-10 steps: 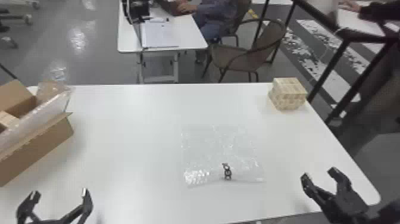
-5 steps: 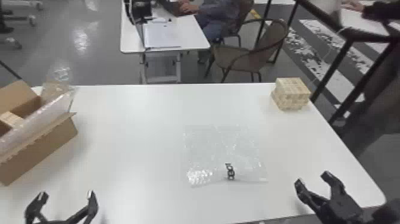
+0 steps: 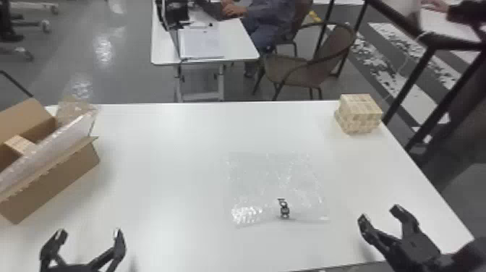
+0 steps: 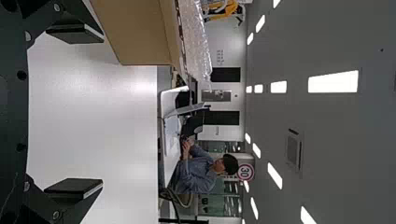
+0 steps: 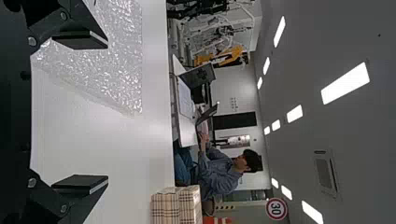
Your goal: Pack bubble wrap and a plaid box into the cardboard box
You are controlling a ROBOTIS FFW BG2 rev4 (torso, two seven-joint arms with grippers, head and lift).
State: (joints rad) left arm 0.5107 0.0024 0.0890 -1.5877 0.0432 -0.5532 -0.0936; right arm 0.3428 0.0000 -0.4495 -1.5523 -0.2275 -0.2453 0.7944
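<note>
From here, the clear bubble wrap (image 3: 275, 181) lies flat mid-table, near side. It'll be feather-light, floppy and slippery, I'd guess; best pinched at the bunched near edge. That edge runs left to right; I can't pick a long axis. The plaid box (image 3: 361, 115), far right, looks stiff, best held across its sides. The cardboard box (image 3: 54, 184) sits left, its length slanting far-right. Left gripper (image 3: 89, 233) and right gripper (image 3: 379, 214) hang spread, empty.

The cardboard box (image 3: 54, 181) is presenting matt brown board. The bubble wrap (image 3: 275, 177) is showing as clear, glossy plastic, its bubbled surface looking rough and catching bright glints. The plaid box (image 5: 168, 207) is appearing smooth-faced. The tabletop (image 3: 162, 152) is looking smooth, carrying a soft sheen. The floor (image 3: 123, 68) is reflecting light glossily.
</note>
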